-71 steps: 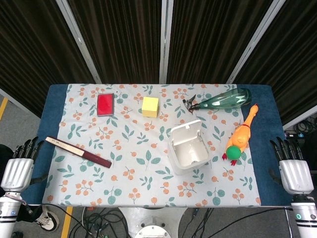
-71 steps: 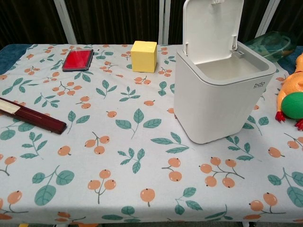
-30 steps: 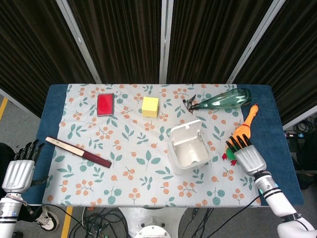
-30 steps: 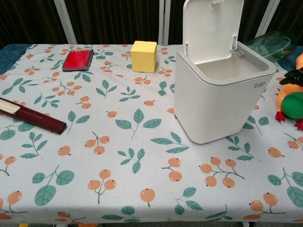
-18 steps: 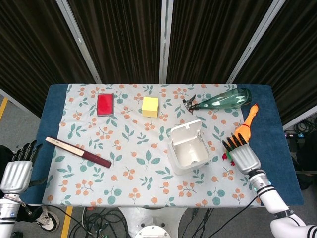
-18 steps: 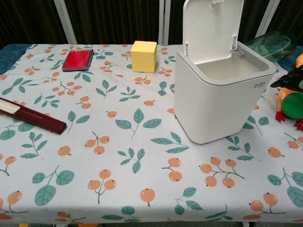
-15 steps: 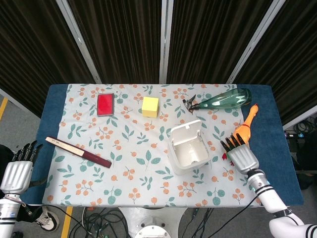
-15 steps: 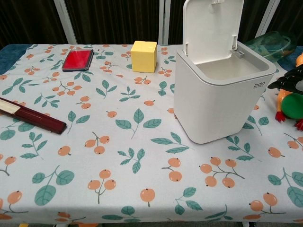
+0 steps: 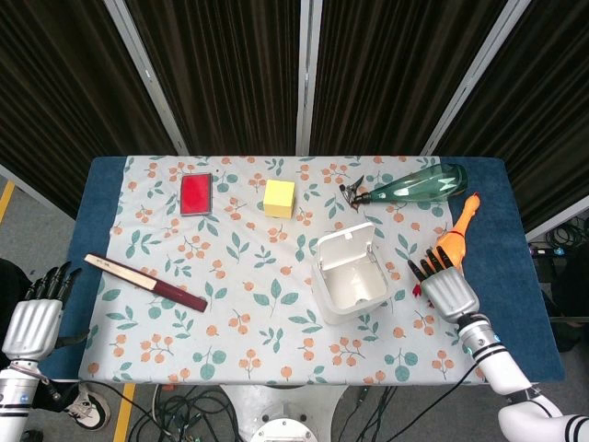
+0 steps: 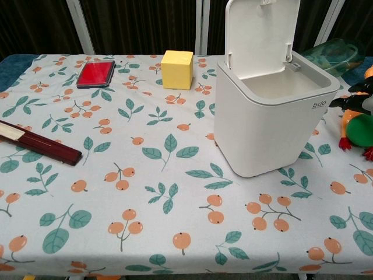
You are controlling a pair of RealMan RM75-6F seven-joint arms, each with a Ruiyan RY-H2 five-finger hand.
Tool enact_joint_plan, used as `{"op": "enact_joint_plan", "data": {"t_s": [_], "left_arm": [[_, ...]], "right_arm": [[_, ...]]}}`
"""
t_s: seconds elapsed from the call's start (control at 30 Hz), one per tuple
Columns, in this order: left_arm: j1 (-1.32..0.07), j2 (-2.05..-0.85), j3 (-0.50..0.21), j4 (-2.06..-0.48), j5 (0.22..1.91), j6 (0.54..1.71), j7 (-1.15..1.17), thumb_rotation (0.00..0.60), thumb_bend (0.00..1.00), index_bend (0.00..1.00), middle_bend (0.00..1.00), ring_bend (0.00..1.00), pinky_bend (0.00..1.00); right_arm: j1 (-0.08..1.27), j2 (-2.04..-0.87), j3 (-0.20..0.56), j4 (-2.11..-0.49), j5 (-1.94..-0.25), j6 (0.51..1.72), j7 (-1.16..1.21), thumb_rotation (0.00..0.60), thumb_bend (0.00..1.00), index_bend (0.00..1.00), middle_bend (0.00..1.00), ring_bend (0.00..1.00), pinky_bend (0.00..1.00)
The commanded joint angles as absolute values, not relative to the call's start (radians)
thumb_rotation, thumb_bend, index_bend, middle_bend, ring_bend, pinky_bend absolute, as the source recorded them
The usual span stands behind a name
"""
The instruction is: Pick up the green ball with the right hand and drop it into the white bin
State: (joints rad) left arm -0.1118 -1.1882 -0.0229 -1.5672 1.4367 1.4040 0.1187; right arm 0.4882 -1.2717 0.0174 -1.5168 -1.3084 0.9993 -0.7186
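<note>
Light: bright, even, overhead.
Shadows: soft, short.
Backdrop: dark.
Focus: both views sharp; slight wide-angle stretch at chest-view edges.

Looks like a robot test lab or studio setup rather than anyone's home. The tabletop (image 9: 99, 198) has a fruit-print cloth (image 9: 267, 322) over it, black pleated curtains (image 9: 230, 74) hang on metal poles behind, and loose cables (image 9: 193, 405) lie on the grey floor with yellow floor tape (image 9: 7, 198) at the edge.
</note>
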Motion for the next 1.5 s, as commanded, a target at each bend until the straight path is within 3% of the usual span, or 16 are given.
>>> {"op": "enact_joint_plan", "data": {"t_s": [0.03,0.6,1.03,1.2,1.5], "left_arm": [[-0.112,-1.189,-0.022,-1.567,1.438,1.403,0.118,0.600,0.00,0.08,0.01,0.00,0.15],[-0.114,-1.192,-0.018,-1.565,1.441,1.396,0.115,0.600,0.00,0.08,0.01,0.00,0.15],[-0.116,-1.193,-0.015,-1.563,1.441,1.389,0.112,0.600,0.00,0.08,0.01,0.00,0.15],[-0.115,-1.192,-0.015,-1.562,1.441,1.391,0.110,0.600,0.00,0.08,0.01,0.00,0.15],[-0.114,-1.190,-0.017,-1.564,1.440,1.392,0.109,0.600,0.00,0.08,0.01,0.00,0.15]], "right_arm": [[0.489,-1.273,0.015,-1.514,-1.309,1.001,-0.715,0.600,0.22,0.06,0.21,0.00,0.00],[0.489,-1.284,0.002,-1.492,-1.311,1.016,-0.697,0.600,0.22,0.17,0.30,0.00,0.00],[0.488,-1.301,0.005,-1.461,-1.357,1.059,-0.667,0.600,0.22,0.37,0.43,0.01,0.00],[0.483,-1.301,0.006,-1.451,-1.398,1.094,-0.630,0.600,0.22,0.44,0.47,0.03,0.00],[0.459,-1.208,0.029,-1.570,-1.491,1.225,-0.599,0.600,0.22,0.45,0.48,0.03,0.00]]}}
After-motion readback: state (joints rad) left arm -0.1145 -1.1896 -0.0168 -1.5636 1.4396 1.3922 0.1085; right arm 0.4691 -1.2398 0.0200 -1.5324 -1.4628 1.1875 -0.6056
